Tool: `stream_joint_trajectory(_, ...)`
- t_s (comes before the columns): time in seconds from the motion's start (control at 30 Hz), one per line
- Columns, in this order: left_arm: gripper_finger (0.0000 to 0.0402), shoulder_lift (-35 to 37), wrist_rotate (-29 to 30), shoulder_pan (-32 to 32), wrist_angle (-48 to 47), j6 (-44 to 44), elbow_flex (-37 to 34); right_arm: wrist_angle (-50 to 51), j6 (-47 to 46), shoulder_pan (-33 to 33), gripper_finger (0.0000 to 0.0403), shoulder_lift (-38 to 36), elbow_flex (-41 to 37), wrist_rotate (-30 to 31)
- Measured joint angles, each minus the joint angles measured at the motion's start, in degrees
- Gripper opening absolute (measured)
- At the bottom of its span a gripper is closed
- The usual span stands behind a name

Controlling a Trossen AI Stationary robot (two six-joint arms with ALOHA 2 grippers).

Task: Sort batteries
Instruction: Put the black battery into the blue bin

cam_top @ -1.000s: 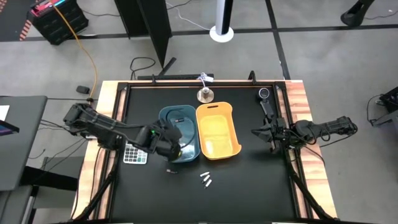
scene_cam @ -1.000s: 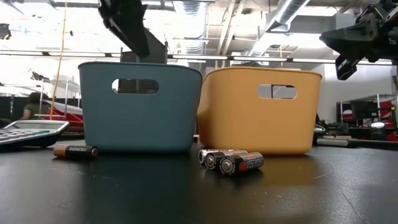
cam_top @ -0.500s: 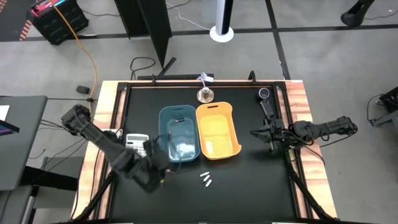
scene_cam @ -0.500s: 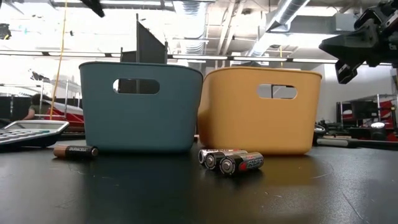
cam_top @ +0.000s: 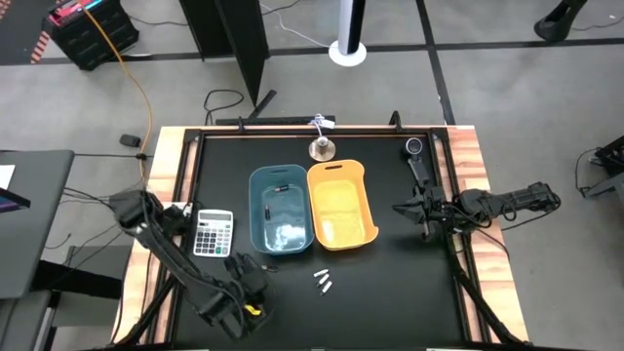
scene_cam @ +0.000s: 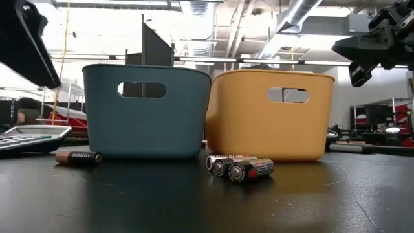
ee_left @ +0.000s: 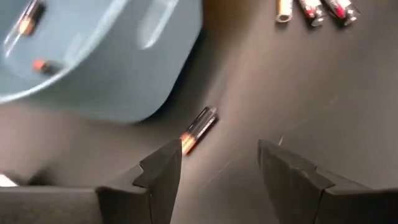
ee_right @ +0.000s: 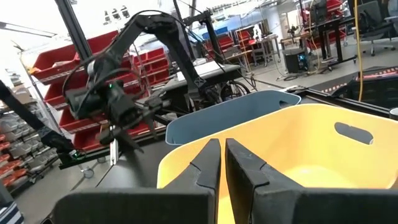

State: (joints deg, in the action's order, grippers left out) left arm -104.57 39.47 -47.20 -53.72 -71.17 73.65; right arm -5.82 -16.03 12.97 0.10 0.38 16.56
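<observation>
A dark, copper-ended battery [ee_left: 199, 129] lies on the black table just outside the near wall of the blue bin [cam_top: 281, 210]; it also shows in the low view [scene_cam: 77, 156]. Three silvery batteries [cam_top: 323, 282] lie close together in front of the bins [scene_cam: 240, 167]. Two more batteries [ee_left: 31, 17] lie inside the blue bin. My left gripper [ee_left: 217, 149] hovers open, near the table's near edge [cam_top: 252, 283], pointing toward the dark battery. My right gripper [cam_top: 421, 210] waits shut above the table's right side.
The yellow bin [cam_top: 341, 205] stands against the blue bin's right side. A calculator [cam_top: 213, 232] lies left of the blue bin. A black stick-shaped gadget [cam_top: 417, 161] and a small round stand [cam_top: 321, 149] sit toward the far edge. Bare table shows around the silvery batteries.
My left gripper has swung from above the blue bin toward the table's near edge and come down in front of the bin, uncovering the calculator. The batteries on the table have not moved.
</observation>
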Motion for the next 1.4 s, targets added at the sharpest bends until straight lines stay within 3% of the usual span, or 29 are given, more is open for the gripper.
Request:
stream_joint_trajectory(0.17, 0.0204, -5.86, 0.99, 0.33, 2.47, 6.43, 0.00, -0.06, -0.02, 0.00, 0.0044, 0.00, 0.00, 0.00)
stream_joint_trajectory(0.3, 0.0204, -8.87, 0.63, 1.03, 2.08, 6.55, 0.00, -0.38, -0.07, 0.00, 0.0044, 0.00, 0.00, 0.00)
stream_joint_trajectory(0.9, 0.0204, -8.71, 0.43, 1.89, 6.59, -0.22, -5.82, -0.63, -0.63, 0.00, 0.0044, 0.00, 0.00, 0.00)
stream_joint_trajectory(1.4, 0.0204, -8.84, 2.88, 3.56, 6.78, 4.89, -6.27, -0.63, -0.61, 0.00, 0.0044, 0.00, 0.00, 0.00)
